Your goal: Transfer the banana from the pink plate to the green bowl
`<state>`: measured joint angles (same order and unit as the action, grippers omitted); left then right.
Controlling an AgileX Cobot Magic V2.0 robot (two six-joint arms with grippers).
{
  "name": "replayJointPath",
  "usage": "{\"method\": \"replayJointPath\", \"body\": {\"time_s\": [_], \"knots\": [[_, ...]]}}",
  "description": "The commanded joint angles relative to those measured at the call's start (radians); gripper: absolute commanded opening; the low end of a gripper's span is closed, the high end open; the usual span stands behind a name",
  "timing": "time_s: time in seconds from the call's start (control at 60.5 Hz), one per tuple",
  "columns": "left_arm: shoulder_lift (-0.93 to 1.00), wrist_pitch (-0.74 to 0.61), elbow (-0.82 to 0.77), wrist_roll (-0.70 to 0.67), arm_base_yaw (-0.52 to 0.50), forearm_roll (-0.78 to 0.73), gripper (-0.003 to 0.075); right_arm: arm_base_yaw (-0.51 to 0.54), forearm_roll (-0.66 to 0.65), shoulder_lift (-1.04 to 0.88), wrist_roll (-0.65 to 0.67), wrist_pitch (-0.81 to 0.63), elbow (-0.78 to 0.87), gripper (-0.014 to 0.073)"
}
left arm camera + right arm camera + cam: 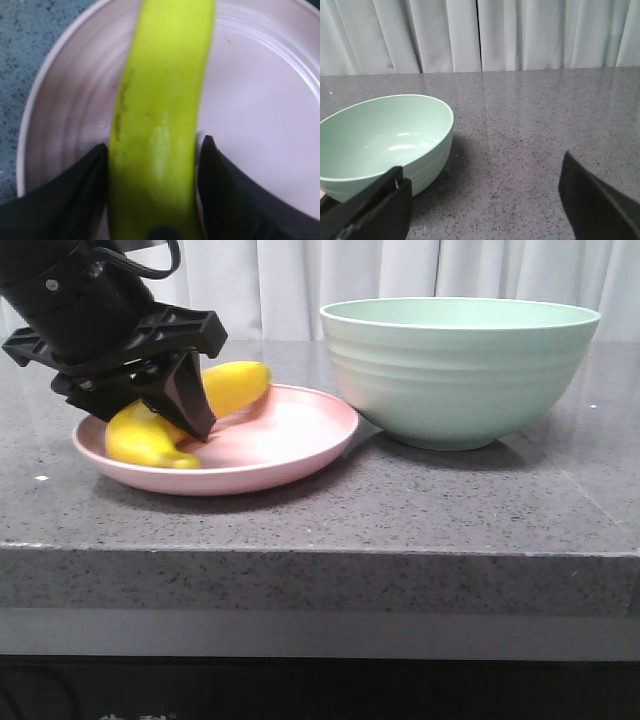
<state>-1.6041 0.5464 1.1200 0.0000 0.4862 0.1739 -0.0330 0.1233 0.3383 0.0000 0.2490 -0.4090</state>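
Observation:
The yellow banana (pixel 236 386) lies across the left half of the pink plate (pixel 285 445). My left gripper (pixel 186 428) reaches down onto the plate with its black fingers (pixel 190 400) closed against the banana's middle. In the left wrist view the banana (pixel 162 75) fills the gap between both fingers (pixel 75 195) of the gripper (pixel 155 147) over the plate (pixel 260 100). The green bowl (pixel 460 370) stands just right of the plate, empty in the right wrist view (pixel 385 135). My right gripper (pixel 482 162) is open and empty over bare table beside the bowl.
The grey speckled table (pixel 420 510) has its front edge close in front of the plate and bowl. White curtains (pixel 480 35) hang behind the table. The plate's rim sits close to the bowl's base.

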Motion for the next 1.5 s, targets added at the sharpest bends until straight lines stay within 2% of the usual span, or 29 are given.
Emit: {"method": "replayJointPath", "body": {"time_s": [0.0,0.099,0.215,0.347,0.545,0.744,1.025,1.14,1.339,1.488], "knots": [[0.036,-0.058,0.030,-0.012,-0.002,0.011,0.0236,0.006,-0.008,0.014,0.000,-0.088,-0.036,0.0614],[0.053,-0.069,0.030,-0.014,-0.014,0.013,0.0171,0.006,-0.008,0.014,0.000,-0.088,-0.036,0.0614],[0.103,-0.061,0.030,-0.011,-0.020,0.012,0.0152,0.005,0.014,0.016,0.000,-0.073,-0.040,0.0614],[0.186,-0.023,0.030,0.000,0.010,0.010,0.0147,0.005,0.136,0.067,0.000,0.039,-0.096,0.0614],[0.332,0.029,0.026,0.005,0.158,0.010,0.0147,-0.029,0.383,0.231,-0.020,0.110,-0.193,0.0614],[0.405,0.029,0.018,0.005,0.299,0.012,0.0147,-0.197,0.675,0.385,-0.158,0.110,-0.262,0.0614],[0.407,0.029,0.018,0.005,0.342,0.012,0.0146,-0.419,1.015,0.594,-0.372,0.065,-0.363,0.0614],[0.407,0.029,0.018,0.005,0.342,0.012,0.0146,-0.458,1.104,0.677,-0.426,0.091,-0.418,0.0614],[0.407,0.029,0.018,0.005,0.342,0.012,0.0146,-0.466,1.250,0.795,-0.515,0.153,-0.499,0.0614],[0.407,0.029,0.018,0.005,0.342,0.012,0.0146,-0.466,1.358,0.870,-0.573,0.257,-0.536,0.0610]]}}
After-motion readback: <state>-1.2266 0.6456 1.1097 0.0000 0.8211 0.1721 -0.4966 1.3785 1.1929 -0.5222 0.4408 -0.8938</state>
